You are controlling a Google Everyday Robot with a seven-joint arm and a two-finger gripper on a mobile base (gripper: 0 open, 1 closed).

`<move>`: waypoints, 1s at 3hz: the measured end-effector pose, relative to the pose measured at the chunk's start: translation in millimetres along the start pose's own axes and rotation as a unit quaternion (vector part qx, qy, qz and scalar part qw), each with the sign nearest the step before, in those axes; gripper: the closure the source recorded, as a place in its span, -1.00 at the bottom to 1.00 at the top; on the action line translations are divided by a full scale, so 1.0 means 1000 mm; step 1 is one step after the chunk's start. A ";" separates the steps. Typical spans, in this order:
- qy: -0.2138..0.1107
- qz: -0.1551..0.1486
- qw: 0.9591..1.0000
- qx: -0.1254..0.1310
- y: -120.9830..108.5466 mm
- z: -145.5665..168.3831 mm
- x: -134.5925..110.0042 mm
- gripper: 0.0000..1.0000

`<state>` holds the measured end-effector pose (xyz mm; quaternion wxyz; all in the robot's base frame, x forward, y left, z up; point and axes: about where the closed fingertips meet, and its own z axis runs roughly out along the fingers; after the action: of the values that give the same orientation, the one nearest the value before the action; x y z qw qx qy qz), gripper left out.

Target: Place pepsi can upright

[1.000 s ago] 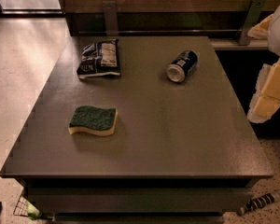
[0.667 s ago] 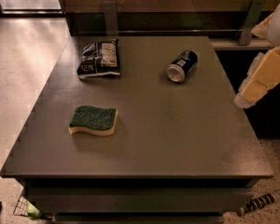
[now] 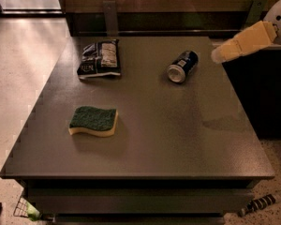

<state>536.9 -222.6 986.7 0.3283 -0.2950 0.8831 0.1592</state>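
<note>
The pepsi can [image 3: 182, 65] lies on its side near the worktop's far right corner. It looks light, slick and easily dented, so it is best pinched across its middle. The gripper [image 3: 220, 54] hovers over the right edge; open or closed, I can't tell.

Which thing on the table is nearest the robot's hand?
The pepsi can, on its side; the hand hovers beside it, sponge and snack bag lie farther.

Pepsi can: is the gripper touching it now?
Apart. The camera view shows a strip of table between the gripper, at the right edge, and the pepsi can lying on its side.
</note>
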 end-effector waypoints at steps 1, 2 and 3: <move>-0.026 0.080 0.996 0.006 -0.022 0.013 -0.017 -1.00; -0.011 0.153 0.988 0.020 -0.039 0.028 -0.031 -1.00; 0.028 0.202 0.979 0.028 -0.049 0.049 -0.039 -1.00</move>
<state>614.8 -221.5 972.6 0.2731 -0.1057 0.9373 0.1891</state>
